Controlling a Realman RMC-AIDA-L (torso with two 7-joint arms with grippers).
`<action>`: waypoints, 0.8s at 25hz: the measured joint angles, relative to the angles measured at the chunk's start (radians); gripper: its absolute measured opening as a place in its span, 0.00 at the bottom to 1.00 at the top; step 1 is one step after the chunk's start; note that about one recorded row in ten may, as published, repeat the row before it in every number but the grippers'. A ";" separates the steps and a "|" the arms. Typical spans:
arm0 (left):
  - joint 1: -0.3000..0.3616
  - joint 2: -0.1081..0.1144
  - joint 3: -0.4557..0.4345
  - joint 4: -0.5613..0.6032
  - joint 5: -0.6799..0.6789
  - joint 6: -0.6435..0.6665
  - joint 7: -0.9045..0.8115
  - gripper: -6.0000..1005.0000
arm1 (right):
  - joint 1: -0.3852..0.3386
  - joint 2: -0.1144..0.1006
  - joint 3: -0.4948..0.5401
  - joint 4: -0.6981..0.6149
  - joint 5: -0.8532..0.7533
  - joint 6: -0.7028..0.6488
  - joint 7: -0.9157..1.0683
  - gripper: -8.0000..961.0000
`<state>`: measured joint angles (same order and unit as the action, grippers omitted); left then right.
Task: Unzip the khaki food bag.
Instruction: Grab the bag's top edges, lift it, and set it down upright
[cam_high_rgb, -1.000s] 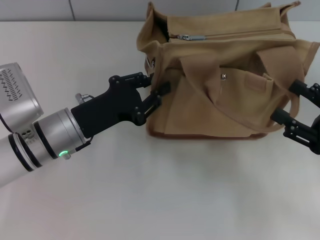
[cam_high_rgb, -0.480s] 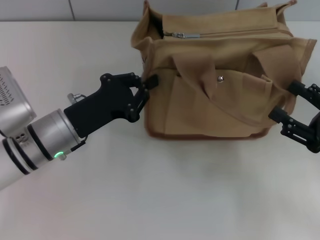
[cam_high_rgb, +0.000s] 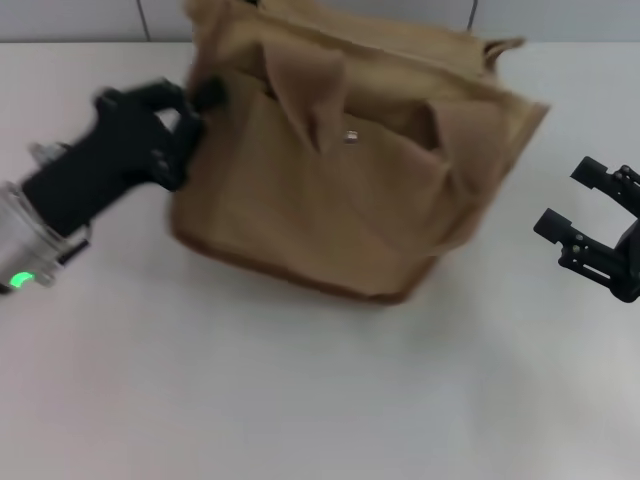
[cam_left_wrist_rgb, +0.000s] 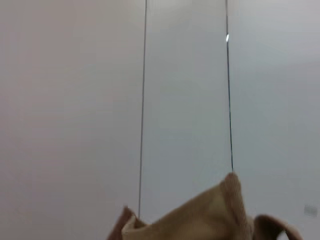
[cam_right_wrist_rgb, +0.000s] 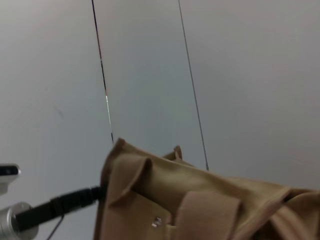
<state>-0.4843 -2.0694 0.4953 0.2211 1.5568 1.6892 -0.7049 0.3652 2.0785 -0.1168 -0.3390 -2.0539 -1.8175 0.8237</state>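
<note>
On the table (cam_high_rgb: 300, 400), bag (cam_high_rgb: 340, 190) sat skewed.
Left gripper (cam_high_rgb: 195, 110) pinched its left end; right gripper (cam_high_rgb: 580, 205) hung apart, fingers spread.

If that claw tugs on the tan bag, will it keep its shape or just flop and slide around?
Probably floppy: the khaki food bag sits skewed, its handles drooping down the front. It likely slides easily, sitting slantwise on the smooth table with the left claw at its corner. The right claw, open, stands clear, so nothing braces it.
</note>
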 joint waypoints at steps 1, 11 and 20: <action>0.002 0.001 -0.021 0.042 0.000 0.055 -0.037 0.07 | 0.000 0.000 0.000 0.000 0.000 0.000 0.000 0.86; -0.046 -0.003 0.161 0.082 0.023 0.093 -0.022 0.07 | 0.002 0.001 0.002 0.015 0.000 0.002 0.000 0.86; -0.077 -0.011 0.255 -0.038 0.016 0.041 0.087 0.08 | 0.011 0.002 -0.005 0.017 0.012 0.008 -0.002 0.85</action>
<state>-0.5610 -2.0801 0.7504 0.1826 1.5732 1.7301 -0.6175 0.3764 2.0801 -0.1217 -0.3215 -2.0415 -1.8098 0.8215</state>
